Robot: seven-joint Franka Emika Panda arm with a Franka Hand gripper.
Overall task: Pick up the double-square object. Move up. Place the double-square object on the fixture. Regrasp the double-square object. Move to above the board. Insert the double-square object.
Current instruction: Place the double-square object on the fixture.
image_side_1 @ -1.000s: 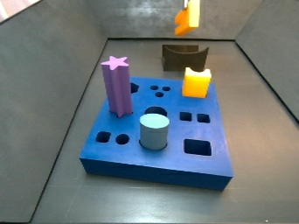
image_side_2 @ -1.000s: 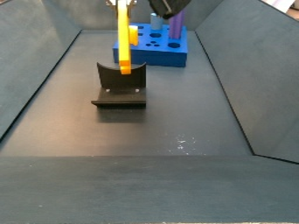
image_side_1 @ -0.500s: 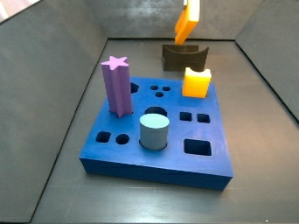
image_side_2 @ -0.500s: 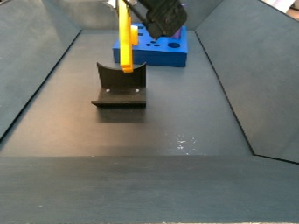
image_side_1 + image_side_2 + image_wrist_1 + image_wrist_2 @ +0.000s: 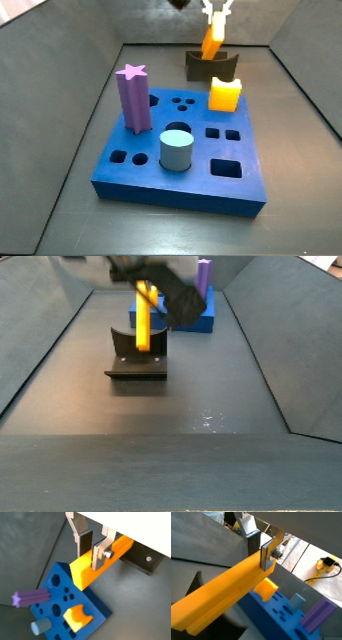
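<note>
My claw (image 5: 91,548) works inside a matte dark grey enclosure: flat floor (image 5: 160,406), sloped side walls (image 5: 60,120). Beyond one wall, a bright surface carries a yellow plug (image 5: 327,562).

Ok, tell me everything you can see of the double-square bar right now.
The double-square object is a long orange-yellow bar, matte like plastic, with a lengthwise groove splitting its end into two square prongs. The tool is shut on it near one end, silver fingers on opposite faces. In both side views it slants steeply, its lower end down at the dark fixture, near the blue board. Whether it is seated there is unclear.
</note>
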